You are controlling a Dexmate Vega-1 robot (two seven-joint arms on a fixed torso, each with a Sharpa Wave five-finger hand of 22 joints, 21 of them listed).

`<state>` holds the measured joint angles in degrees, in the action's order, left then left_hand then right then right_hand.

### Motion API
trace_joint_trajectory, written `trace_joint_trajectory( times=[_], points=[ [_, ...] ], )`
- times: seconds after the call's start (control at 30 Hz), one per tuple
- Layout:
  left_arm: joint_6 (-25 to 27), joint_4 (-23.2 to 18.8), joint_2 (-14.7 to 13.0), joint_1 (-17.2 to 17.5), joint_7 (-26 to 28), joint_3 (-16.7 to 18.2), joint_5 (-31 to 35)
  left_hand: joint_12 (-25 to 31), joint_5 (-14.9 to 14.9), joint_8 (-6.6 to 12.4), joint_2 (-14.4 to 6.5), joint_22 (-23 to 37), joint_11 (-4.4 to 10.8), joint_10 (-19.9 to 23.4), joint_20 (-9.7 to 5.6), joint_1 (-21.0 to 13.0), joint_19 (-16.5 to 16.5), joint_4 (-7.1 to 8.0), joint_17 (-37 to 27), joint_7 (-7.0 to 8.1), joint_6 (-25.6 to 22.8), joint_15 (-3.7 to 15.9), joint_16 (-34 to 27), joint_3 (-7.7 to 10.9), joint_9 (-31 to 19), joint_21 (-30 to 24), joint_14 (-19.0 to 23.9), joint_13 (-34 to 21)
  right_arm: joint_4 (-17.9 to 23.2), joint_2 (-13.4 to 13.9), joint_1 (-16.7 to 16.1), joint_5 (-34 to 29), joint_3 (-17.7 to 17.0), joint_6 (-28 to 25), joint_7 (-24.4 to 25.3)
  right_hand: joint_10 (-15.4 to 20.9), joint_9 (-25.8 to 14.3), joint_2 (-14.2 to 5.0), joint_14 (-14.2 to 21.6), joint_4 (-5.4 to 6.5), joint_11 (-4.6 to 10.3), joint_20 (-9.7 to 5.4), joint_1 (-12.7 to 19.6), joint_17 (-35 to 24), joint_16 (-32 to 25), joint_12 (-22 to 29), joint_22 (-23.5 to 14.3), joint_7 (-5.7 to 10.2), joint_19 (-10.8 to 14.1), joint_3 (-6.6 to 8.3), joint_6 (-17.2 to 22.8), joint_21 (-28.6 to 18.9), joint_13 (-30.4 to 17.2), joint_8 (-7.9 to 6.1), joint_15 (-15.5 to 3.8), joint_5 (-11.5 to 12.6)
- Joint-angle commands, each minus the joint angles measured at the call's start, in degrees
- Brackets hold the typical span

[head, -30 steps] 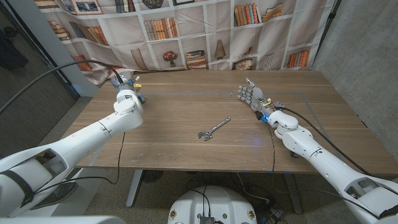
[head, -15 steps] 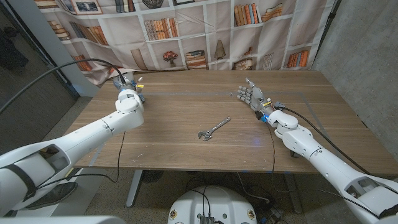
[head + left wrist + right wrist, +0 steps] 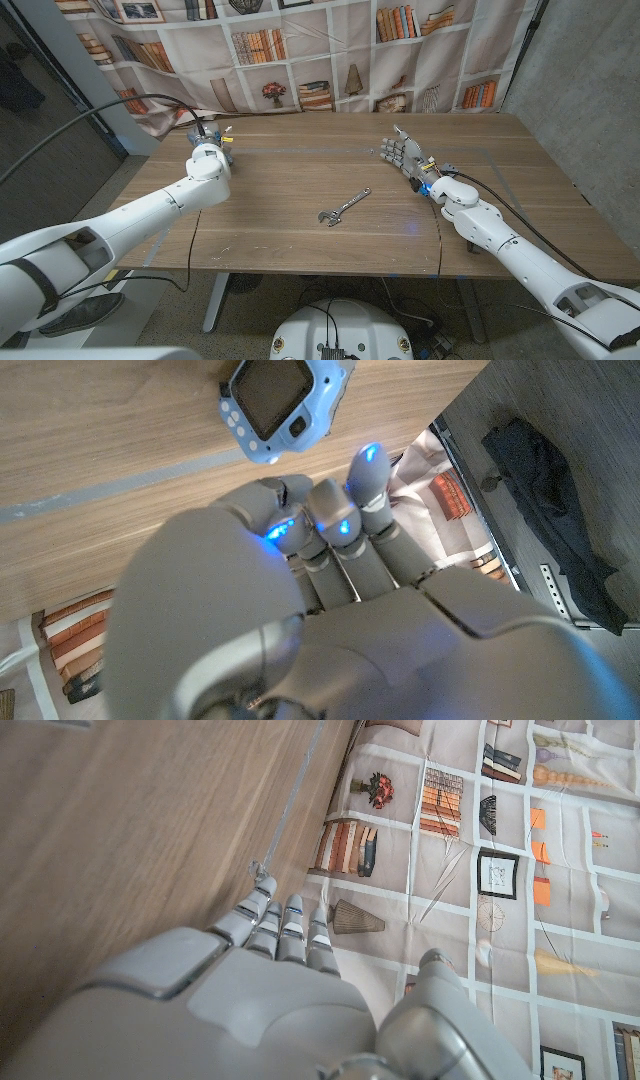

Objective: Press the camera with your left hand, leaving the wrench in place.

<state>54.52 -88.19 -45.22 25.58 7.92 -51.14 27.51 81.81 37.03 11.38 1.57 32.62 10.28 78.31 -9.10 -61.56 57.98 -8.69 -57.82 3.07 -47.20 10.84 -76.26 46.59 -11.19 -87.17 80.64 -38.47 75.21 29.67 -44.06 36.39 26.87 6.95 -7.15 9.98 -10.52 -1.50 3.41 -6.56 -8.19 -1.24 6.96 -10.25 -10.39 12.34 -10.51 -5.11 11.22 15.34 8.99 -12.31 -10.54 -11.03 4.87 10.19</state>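
Note:
A small blue toy camera (image 3: 285, 405) lies on the wooden table (image 3: 300, 170) near its far left corner, screen side up. My left hand (image 3: 206, 133) is stretched out over that corner. In the left wrist view its fingers (image 3: 340, 525) lie side by side with their tips just short of the camera, and I see no contact. In the head view the hand hides the camera. A silver wrench (image 3: 343, 207) lies alone at the table's middle. My right hand (image 3: 407, 157) stands on the table's right side with its fingers spread, holding nothing.
A backdrop printed with bookshelves (image 3: 330, 60) hangs right behind the table's far edge. A black cable (image 3: 120, 105) arcs over my left arm. The table's left edge runs close beside my left hand.
My left hand has come down a little. The wrench and my right hand have stayed where they were.

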Motion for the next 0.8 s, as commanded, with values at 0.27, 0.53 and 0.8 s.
trace_joint_trajectory(
  times=[0.27, 0.53, 0.8],
  points=[
    [0.16, 0.33, -0.07, -0.73, -3.91, -1.22, 1.97, -0.04, -0.49, -0.04, 0.06, -1.21, 0.21, -0.11, -3.16, 0.57, -0.56, -0.03, 0.3, 0.09, -1.67, 0.27, 0.46, 0.74, -0.14, -0.76, 0.35, 0.25, -0.07, -0.16, 0.6, -0.41, 0.27, -0.22, 0.1, 0.45, -0.3, -0.2, 0.42, -0.06, -0.02, 0.05, 0.53, -0.28, -0.24, 0.22, -0.26, -0.1, 0.68, -0.21, 0.43, -0.16, -0.28, -0.14, 0.17, 0.15],
    [0.85, 0.3, 0.08, -0.19, -3.81, -0.73, 2.22, -0.07, -0.55, 0.13, -0.03, -1.4, 0.31, -0.18, -3.17, 0.75, -0.73, -0.05, 0.27, 0.12, -2.85, 0.28, 0.43, 0.94, -0.16, -1.14, 0.35, 0.24, 0.31, 0.04, 0.39, -0.1, 0.18, -0.95, 0.27, 0.49, -0.3, -0.21, 0.44, -0.05, -0.02, 0.06, 0.53, -0.29, -0.23, 0.22, -0.26, -0.09, 0.7, -0.24, 0.42, -0.15, -0.28, -0.14, 0.13, 0.15],
    [0.78, 0.79, 0.23, -0.23, -3.91, -0.88, 2.43, -0.25, -0.66, -0.22, -0.23, -1.51, 0.14, -0.22, -3.18, 1.0, -0.64, -0.1, 0.34, 0.06, -3.02, 0.3, 0.42, 1.19, -0.18, -1.79, 0.57, 0.51, 0.47, 0.28, 0.4, -0.1, 0.28, -1.41, 0.16, 0.46, -0.3, -0.24, 0.46, -0.04, -0.01, 0.08, 0.52, -0.29, -0.23, 0.21, -0.26, -0.04, 0.72, -0.25, 0.42, -0.14, -0.29, -0.14, 0.14, 0.15]
  ],
)
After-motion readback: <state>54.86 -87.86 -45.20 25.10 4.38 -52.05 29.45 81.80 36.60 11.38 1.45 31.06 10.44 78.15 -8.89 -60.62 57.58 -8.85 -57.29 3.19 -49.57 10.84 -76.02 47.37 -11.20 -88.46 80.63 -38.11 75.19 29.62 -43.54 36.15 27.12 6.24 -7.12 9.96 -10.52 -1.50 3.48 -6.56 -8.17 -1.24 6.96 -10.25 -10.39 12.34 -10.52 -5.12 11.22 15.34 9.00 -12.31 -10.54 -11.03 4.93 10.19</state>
